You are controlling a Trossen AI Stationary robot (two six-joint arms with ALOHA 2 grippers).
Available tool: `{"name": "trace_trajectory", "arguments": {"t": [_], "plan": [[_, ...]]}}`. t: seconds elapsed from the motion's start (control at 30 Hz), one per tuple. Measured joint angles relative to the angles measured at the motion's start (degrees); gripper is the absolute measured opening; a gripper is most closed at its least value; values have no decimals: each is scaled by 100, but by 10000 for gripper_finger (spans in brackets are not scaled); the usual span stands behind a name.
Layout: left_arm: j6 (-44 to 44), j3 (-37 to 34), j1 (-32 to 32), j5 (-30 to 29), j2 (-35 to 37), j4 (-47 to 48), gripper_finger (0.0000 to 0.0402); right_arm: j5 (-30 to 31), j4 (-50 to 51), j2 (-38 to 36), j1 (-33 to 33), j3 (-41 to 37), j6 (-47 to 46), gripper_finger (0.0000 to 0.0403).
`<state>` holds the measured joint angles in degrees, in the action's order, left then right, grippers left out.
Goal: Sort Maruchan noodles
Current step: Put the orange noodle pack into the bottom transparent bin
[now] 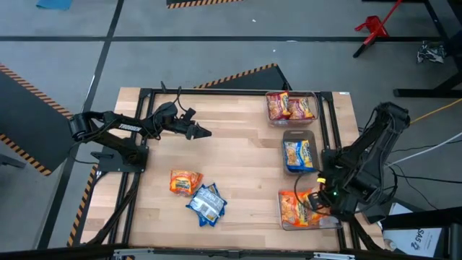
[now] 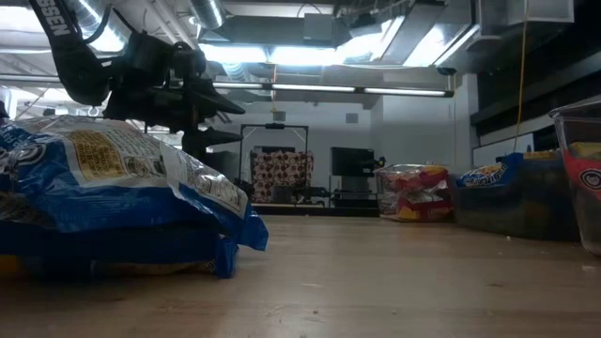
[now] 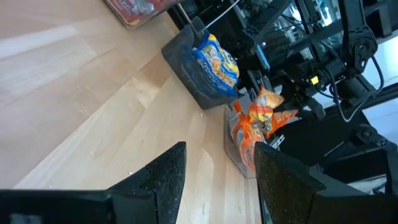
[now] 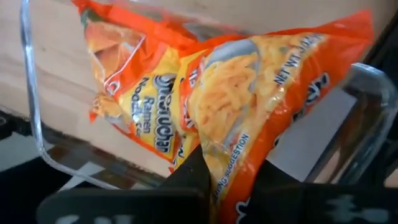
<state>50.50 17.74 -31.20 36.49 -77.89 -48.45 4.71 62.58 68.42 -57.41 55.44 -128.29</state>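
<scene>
Wood tabletop, three bins along rt edge. R gripper over nearest bin, jaws pinched on orange packet. L gripper hovers mid-table, jaws apart, empty. Orange & blue packets loose on table.

left gripper: raised, jaws apart | right gripper: raised, pinched on orange packet

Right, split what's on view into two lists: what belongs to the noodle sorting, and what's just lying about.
Job:
- orange packet pinched in the right end effector over the near bin
- loose orange packet
- loose blue packets
- blue packets' bin
- red packets' bin

Lying about:
- red stand on the floor
</scene>
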Motion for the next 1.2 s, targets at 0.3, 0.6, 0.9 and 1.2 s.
{"name": "trace_trajectory", "arguments": {"t": [0.3,0.6,0.9,1.2], "plan": [[-7,0,0,-2,0,0,183,-744,-357,119,4,2,125,136],[-9,0,0,0,0,0,182,-1409,-331,20,4,79,101,197],[-11,0,0,9,0,0,182,-1299,684,20,4,686,-208,198],[-7,0,6,7,0,2,182,-1291,775,473,5,400,-360,151]]}}
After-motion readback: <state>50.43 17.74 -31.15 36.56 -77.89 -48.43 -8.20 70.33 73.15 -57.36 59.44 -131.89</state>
